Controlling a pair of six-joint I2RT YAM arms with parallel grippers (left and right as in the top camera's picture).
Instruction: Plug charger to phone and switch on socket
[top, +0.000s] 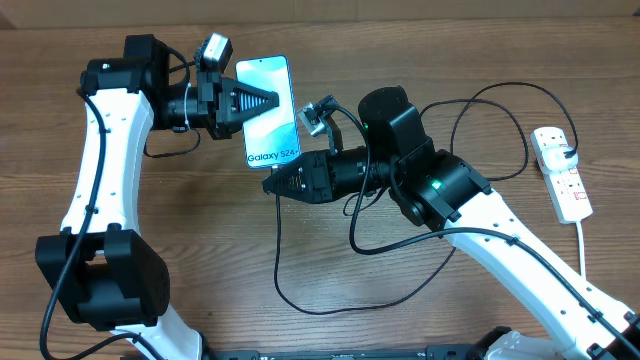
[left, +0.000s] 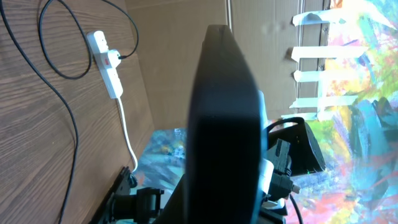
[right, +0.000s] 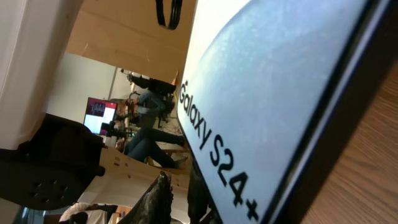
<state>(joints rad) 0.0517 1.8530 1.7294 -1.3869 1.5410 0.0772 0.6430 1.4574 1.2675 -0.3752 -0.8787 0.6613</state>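
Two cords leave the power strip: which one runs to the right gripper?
The thin black charger cable, looping over to the right gripper at the phone; the thicker white cord trails off lower right, reaching no gripper.

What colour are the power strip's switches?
Red switches; the left wrist view shows them best.

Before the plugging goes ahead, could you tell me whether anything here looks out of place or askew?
Nothing is damaged or spilled. The slim teal-screened phone is off the wooden table, tilted in the left gripper, and the thin black charger cable sprawls in loose loops beneath the right arm.
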